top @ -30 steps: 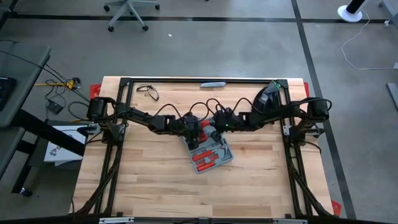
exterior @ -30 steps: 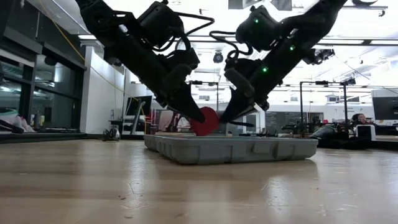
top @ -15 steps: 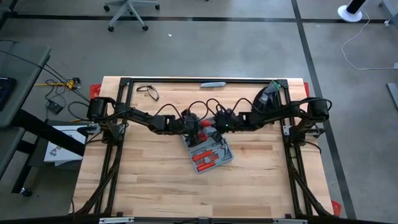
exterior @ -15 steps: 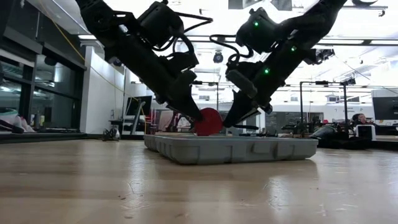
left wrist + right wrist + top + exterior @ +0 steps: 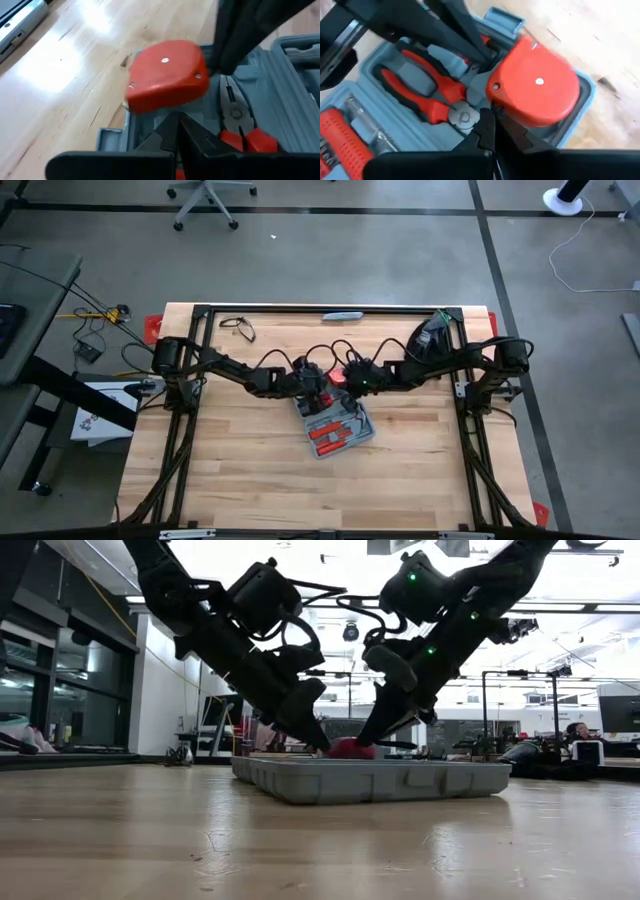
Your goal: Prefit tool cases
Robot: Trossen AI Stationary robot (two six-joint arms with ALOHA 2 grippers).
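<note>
The blue-grey tool case lies open and flat on the table's middle, with red-handled pliers and other red-handled tools in its moulded bed. A red rounded housing, like a tape measure, sits tilted at the case's far end, just above the rim. My left gripper is shut at one side of it. My right gripper is shut at the other side. Both slant down from the table's left and right. My left gripper is shut, and its fingertips meet the red housing's edge on the side facing the pliers. The fingers slant down from the table's left. The housing rests tilted in the case's far end. My right gripper is shut, and its fingertips press against the red housing's lower rim. The fingers slant down from the table's right. The housing lies in the case's end pocket, its flat face turned up.
A pair of glasses lies at the table's far left. A slim grey-blue bar lies along the far edge, and a black object sits at the far right. Bare wood spreads toward the near edge.
The red housing stood well above the case's rim and has sunk and tipped down into the case's far end. My left gripper has gone down with it and tipped more steeply. My right gripper has stayed where it was, turning slightly.
</note>
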